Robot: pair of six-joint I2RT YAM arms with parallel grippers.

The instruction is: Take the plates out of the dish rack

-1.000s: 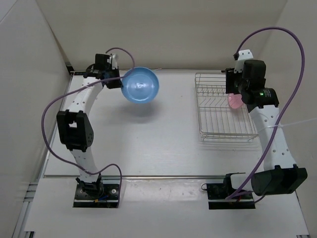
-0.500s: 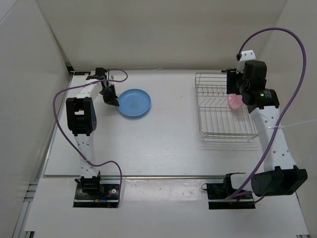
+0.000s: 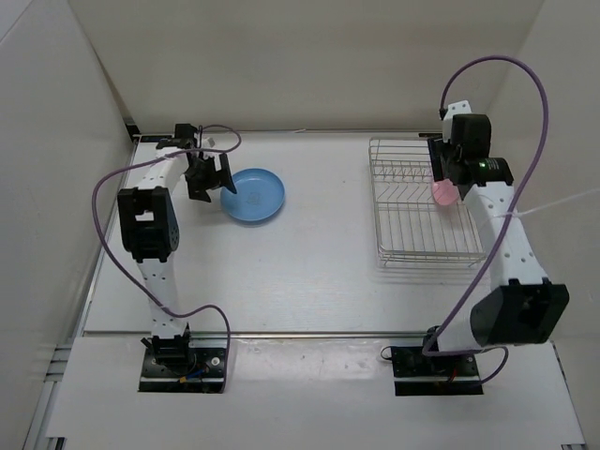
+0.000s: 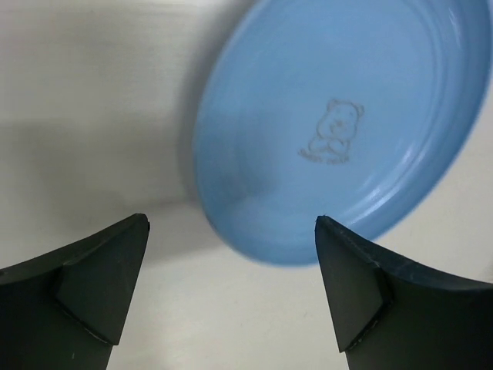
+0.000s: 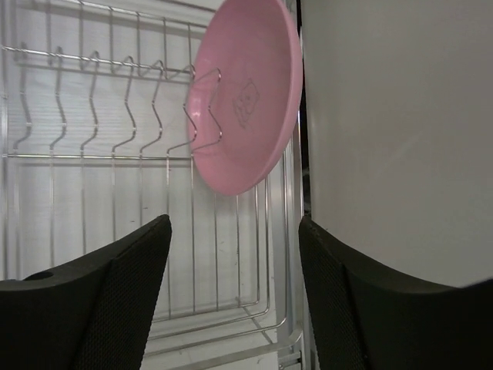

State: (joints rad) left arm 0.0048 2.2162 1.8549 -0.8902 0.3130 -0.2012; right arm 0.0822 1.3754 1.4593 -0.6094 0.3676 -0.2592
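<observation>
The light blue plate (image 3: 253, 195) lies flat on the table at the back left, and in the left wrist view this plate (image 4: 339, 131) fills the upper right. My left gripper (image 3: 216, 180) (image 4: 231, 221) stands open just left of its rim, holding nothing. The pink plate (image 3: 442, 193) (image 5: 246, 92) stands on edge between prongs at the right side of the silver wire dish rack (image 3: 412, 230) (image 5: 92, 116). My right gripper (image 3: 448, 169) (image 5: 235, 220) hovers open over that side of the rack, close to the pink plate, with nothing between its fingers.
The right side wall (image 5: 400, 116) rises close beside the rack's right edge. White walls (image 3: 309, 66) close in the table at the back and on both sides. Purple cables (image 3: 539, 84) loop off both arms.
The left arm brought the blue plate down flat onto the table, then let go and opened wide. The right gripper opened wider and moved slightly lower over the rack.
</observation>
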